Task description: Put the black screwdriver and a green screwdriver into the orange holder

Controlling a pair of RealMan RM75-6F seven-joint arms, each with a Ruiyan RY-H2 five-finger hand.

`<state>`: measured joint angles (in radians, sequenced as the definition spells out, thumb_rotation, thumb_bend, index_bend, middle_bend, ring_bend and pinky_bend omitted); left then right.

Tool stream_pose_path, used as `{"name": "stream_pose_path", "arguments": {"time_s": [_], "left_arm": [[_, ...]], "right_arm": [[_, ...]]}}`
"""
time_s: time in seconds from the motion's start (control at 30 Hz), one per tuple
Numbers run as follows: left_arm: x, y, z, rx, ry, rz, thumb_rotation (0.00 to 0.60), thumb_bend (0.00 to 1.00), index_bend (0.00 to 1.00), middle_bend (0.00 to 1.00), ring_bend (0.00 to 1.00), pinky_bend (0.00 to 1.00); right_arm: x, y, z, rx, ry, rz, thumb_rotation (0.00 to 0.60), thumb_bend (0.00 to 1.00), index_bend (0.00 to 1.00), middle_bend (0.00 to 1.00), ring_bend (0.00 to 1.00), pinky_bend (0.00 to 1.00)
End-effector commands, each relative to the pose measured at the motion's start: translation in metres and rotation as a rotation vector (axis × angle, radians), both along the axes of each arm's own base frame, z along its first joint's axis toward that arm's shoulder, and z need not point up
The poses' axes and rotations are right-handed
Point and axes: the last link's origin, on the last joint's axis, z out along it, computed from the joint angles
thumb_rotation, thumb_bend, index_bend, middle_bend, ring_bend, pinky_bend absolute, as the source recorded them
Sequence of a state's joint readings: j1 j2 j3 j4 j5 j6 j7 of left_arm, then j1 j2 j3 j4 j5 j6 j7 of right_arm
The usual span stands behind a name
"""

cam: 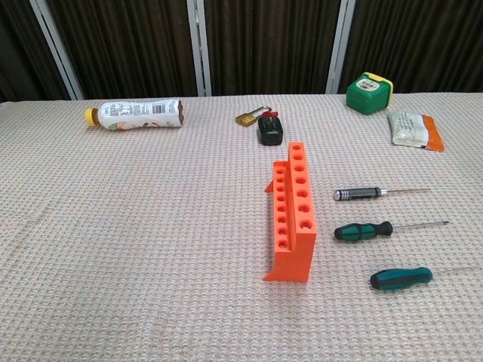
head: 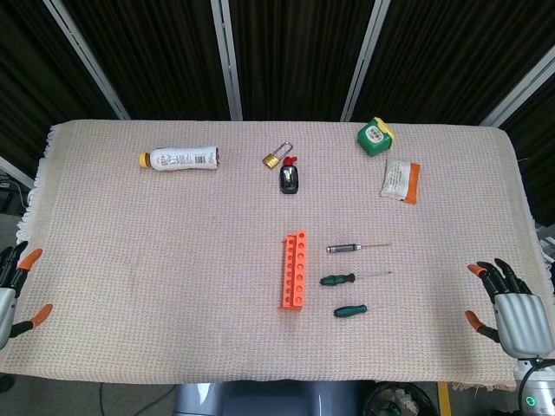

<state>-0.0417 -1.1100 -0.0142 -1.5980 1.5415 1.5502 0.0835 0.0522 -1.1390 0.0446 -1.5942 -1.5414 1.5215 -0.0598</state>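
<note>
The orange holder (head: 294,271) (cam: 291,218) stands near the table's middle, its holes empty. Right of it lie three screwdrivers, tips pointing right: the black screwdriver (head: 344,248) (cam: 363,194) farthest back, a green-and-black screwdriver (head: 339,279) (cam: 364,230) in the middle, and a shorter green screwdriver (head: 351,310) (cam: 401,278) nearest. My left hand (head: 12,290) sits at the table's left edge and my right hand (head: 507,308) at the right front corner, both with fingers spread and holding nothing. Neither hand shows in the chest view.
At the back lie a bottle (head: 180,159), a brass padlock (head: 273,158), a black key fob (head: 290,179), a green tape measure (head: 375,137) and a white-orange packet (head: 400,180). A woven cloth (head: 156,260) covers the table.
</note>
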Motion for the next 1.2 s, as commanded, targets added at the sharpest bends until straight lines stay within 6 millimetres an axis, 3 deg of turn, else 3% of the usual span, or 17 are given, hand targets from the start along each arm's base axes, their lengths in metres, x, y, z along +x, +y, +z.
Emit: {"name": "stream_pose_path", "arguments": {"time_s": [0.03, 0.2, 0.73, 0.93, 1.0, 1.2], "left_arm": [[-0.001, -0.001, -0.001, -0.013, -0.018, 0.014, 0.600, 0.19, 0.06, 0.00, 0.00, 0.00], [-0.003, -0.002, -0.001, -0.025, -0.005, 0.035, 0.600, 0.19, 0.06, 0.00, 0.00, 0.00], [-0.001, 0.001, -0.002, -0.044, -0.014, 0.036, 0.600, 0.19, 0.08, 0.00, 0.00, 0.00], [0.001, 0.005, -0.002, -0.044, -0.003, 0.022, 0.600, 0.19, 0.09, 0.00, 0.00, 0.00], [0.001, 0.007, -0.003, -0.045, 0.004, 0.016, 0.600, 0.19, 0.09, 0.00, 0.00, 0.00], [0.003, 0.010, -0.006, -0.056, 0.012, 0.001, 0.600, 0.19, 0.09, 0.00, 0.00, 0.00]], "right_arm": [[0.000, 0.000, 0.000, 0.001, -0.008, -0.002, 0.600, 0.17, 0.21, 0.18, 0.09, 0.28], [0.001, 0.000, 0.001, 0.003, -0.007, -0.003, 0.600, 0.17, 0.22, 0.18, 0.09, 0.22], [0.002, -0.003, 0.000, 0.017, -0.025, -0.005, 0.600, 0.20, 0.23, 0.18, 0.09, 0.22], [0.017, -0.022, 0.000, 0.030, -0.035, 0.046, 0.600, 0.21, 0.29, 0.17, 0.04, 0.18], [0.022, -0.032, -0.001, 0.048, -0.057, 0.056, 0.600, 0.22, 0.30, 0.14, 0.00, 0.12], [0.043, -0.072, -0.012, 0.129, -0.119, 0.076, 0.600, 0.22, 0.32, 0.12, 0.00, 0.09]]}}
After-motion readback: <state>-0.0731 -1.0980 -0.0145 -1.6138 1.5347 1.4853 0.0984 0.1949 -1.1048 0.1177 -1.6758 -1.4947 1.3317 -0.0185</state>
